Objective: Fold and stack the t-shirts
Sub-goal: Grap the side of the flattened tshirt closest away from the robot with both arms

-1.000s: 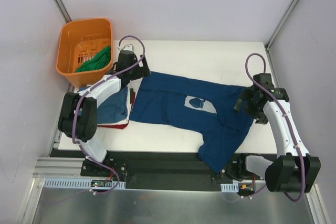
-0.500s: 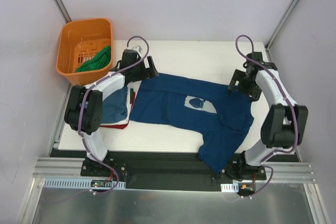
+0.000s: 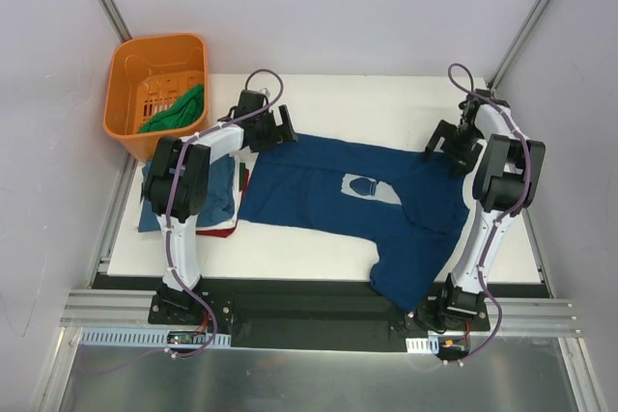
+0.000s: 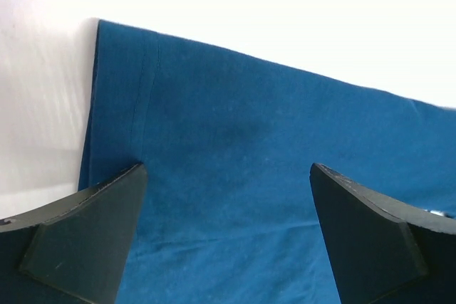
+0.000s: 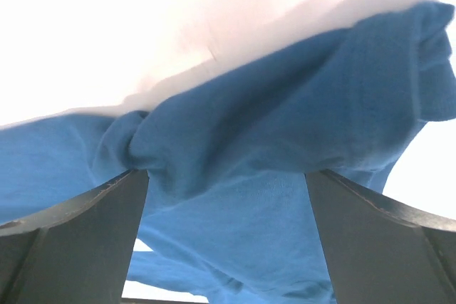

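Note:
A dark blue t-shirt (image 3: 328,200) with a small pale chest print (image 3: 367,188) lies spread across the white table, one part hanging over the near edge. My left gripper (image 3: 283,128) is open at the shirt's far left corner. In the left wrist view (image 4: 228,176) the jaws stand wide apart over flat blue cloth (image 4: 235,119) near its hem. My right gripper (image 3: 442,146) is open at the shirt's far right end. In the right wrist view (image 5: 226,176) bunched blue cloth (image 5: 285,119) lies between the spread jaws.
A stack of folded shirts, teal-blue on top (image 3: 214,202) with a red edge (image 3: 217,233) below, lies at the table's left, partly under my left arm. An orange basket (image 3: 130,74) at the far left holds a green shirt (image 3: 179,108). Bare table (image 3: 367,98) lies behind the shirt.
My right arm has reached farther back. The left gripper moved right along the shirt's far edge to its corner. The right gripper moved back to the shirt's far right end.

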You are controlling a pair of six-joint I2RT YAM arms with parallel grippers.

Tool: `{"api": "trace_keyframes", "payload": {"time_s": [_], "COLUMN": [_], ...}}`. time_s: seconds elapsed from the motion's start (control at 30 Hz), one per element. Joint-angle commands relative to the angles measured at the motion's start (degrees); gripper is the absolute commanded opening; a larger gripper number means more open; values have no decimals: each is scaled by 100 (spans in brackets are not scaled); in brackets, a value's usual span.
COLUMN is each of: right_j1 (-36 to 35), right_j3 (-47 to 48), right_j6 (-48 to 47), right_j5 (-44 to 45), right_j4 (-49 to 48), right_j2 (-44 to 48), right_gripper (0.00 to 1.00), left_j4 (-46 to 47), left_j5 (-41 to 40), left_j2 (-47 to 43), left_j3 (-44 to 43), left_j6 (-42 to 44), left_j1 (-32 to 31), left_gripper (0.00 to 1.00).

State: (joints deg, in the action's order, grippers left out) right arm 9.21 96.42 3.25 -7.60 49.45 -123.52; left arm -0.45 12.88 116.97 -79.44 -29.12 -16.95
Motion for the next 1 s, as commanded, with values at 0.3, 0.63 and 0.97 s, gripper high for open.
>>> {"api": "trace_keyframes", "payload": {"time_s": [0.3, 0.63, 0.97], "right_j1": [520, 696, -76], "right_j3": [3083, 3382, 1209], "right_j6": [97, 194, -588], "right_j5": [-805, -1086, 379], "right_j4": [733, -155, 30], "right_j2": [-1982, -1826, 1503], "right_gripper": [96, 96, 96], "left_j4": [-517, -658, -1001], "left_j5": [-269, -146, -751], "left_j2": [968, 899, -1479], "left_j3": [-1196, -1680, -908], "left_j6": [-805, -928, -200], "left_j1": [-54, -72, -650], "left_gripper": [99, 99, 99]}}
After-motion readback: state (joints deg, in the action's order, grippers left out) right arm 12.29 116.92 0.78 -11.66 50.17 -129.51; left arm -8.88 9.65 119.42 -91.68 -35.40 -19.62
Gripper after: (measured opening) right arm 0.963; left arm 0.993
